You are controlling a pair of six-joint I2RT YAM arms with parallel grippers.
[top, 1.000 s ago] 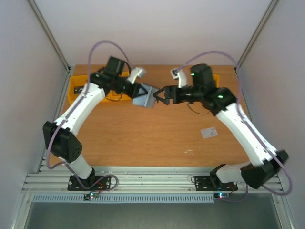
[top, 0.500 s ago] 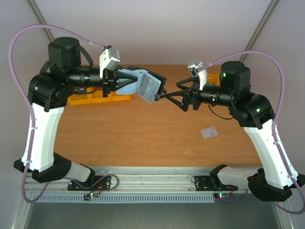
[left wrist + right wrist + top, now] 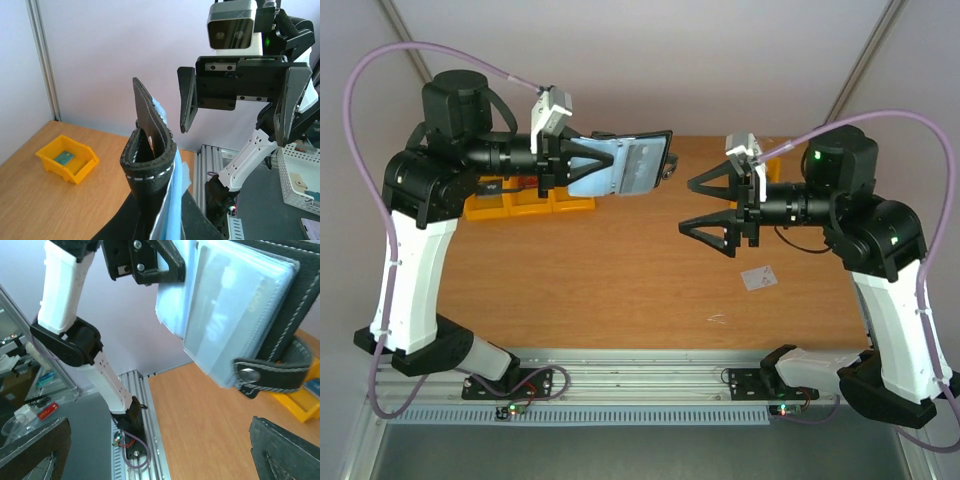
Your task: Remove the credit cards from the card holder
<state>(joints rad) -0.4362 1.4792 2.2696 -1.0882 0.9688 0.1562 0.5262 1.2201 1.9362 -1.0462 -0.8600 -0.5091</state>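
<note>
While my left gripper [image 3: 572,168] is clenched on one flap of the card holder [image 3: 630,165], holding it open in the air above the back of the table [image 3: 620,290], the overhead view shows my right gripper [image 3: 698,205] hanging just beside it, jaws spread wide and nothing between them. One whitish card [image 3: 758,277] lies flat on the wood near my right arm, well apart from both grippers, and yellow bins [image 3: 530,203] sit at the back left. From my left wrist, the holder appears edge-on, its black cover curled over pale blue sleeves [image 3: 172,205], with the right gripper facing it but not touching. From my right wrist, those sleeves fill the top of the view and a black strap [image 3: 265,375] with a snap hangs across their lower edge; whether a red card sits inside I cannot tell. The risk, as I judge it, is that closing on the strap or a sleeve rather than a card would tug the holder out of my left grip and drop it.
</note>
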